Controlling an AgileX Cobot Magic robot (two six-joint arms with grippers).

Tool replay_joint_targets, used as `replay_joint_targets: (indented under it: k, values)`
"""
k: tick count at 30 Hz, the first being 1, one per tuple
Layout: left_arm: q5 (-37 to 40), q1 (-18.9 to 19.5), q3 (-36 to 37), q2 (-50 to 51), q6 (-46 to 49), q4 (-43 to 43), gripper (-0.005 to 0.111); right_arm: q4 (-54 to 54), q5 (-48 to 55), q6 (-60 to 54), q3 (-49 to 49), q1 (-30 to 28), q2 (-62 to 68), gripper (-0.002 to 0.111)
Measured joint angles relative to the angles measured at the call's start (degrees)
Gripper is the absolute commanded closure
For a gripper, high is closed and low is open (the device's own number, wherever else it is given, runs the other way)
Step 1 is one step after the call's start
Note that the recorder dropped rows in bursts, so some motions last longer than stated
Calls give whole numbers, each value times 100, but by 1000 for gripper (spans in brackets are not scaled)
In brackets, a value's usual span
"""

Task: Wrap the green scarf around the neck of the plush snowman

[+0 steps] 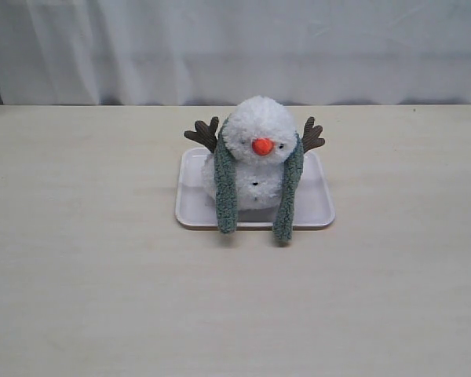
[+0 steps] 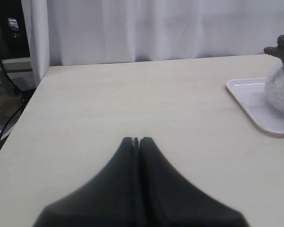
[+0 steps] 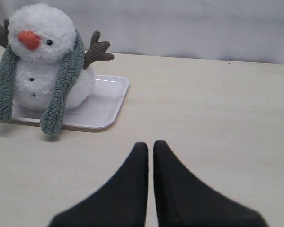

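Observation:
The plush snowman (image 1: 258, 149) sits upright on a white tray (image 1: 192, 206), white and fluffy with an orange nose and brown twig arms. The green scarf (image 1: 226, 192) is draped behind its head, and both ends hang down the front past the tray's near rim. The right wrist view shows the snowman (image 3: 40, 33) with the scarf (image 3: 61, 85) hanging on both sides. My right gripper (image 3: 150, 144) is shut, empty, well away from the tray. My left gripper (image 2: 136, 139) is shut and empty, and in its view only the snowman's edge (image 2: 280, 90) shows. Neither gripper appears in the exterior view.
The tray (image 3: 102, 106) rests on a pale wooden table (image 1: 102, 275) with a white curtain (image 1: 235, 47) behind it. In the left wrist view the table's side edge (image 2: 23, 109) drops off toward cables and equipment.

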Motion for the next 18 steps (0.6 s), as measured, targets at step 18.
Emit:
replay_joint_targets:
  k: [18]
  values:
    - [0, 0, 0, 0, 0, 0, 107, 0, 0, -11, 0, -385, 0, 104]
